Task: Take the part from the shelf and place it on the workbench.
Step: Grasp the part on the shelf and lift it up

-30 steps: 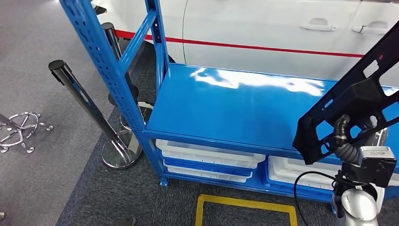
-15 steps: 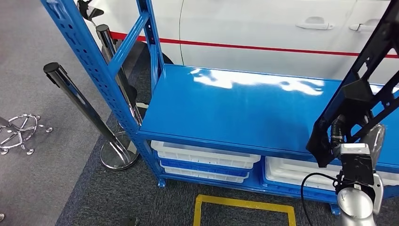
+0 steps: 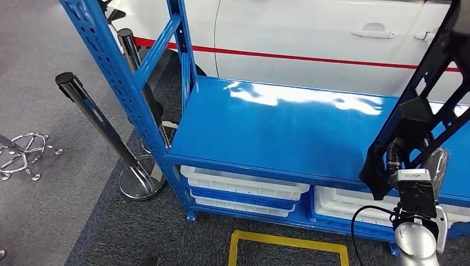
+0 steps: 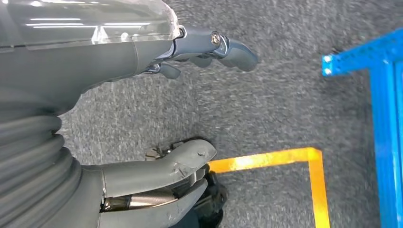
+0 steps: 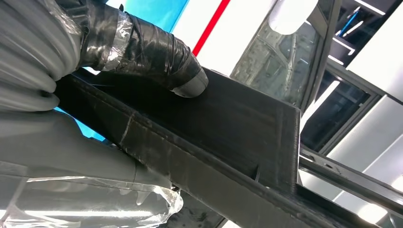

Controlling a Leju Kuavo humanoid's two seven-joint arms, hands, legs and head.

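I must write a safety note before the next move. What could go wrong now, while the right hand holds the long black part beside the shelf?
The long black openwork part rises high from the right hand, beside the white car door; turning might strike it. Its lower end hangs over the blue metal shelf edge and may catch.

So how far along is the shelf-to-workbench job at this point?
Pick-up looks done: the right hand grips the black part, lifted clear above the blue shelf, thumb pressed on its face. The left hand hangs free over the carpet. Still left: carrying the part to the workbench and setting it down.
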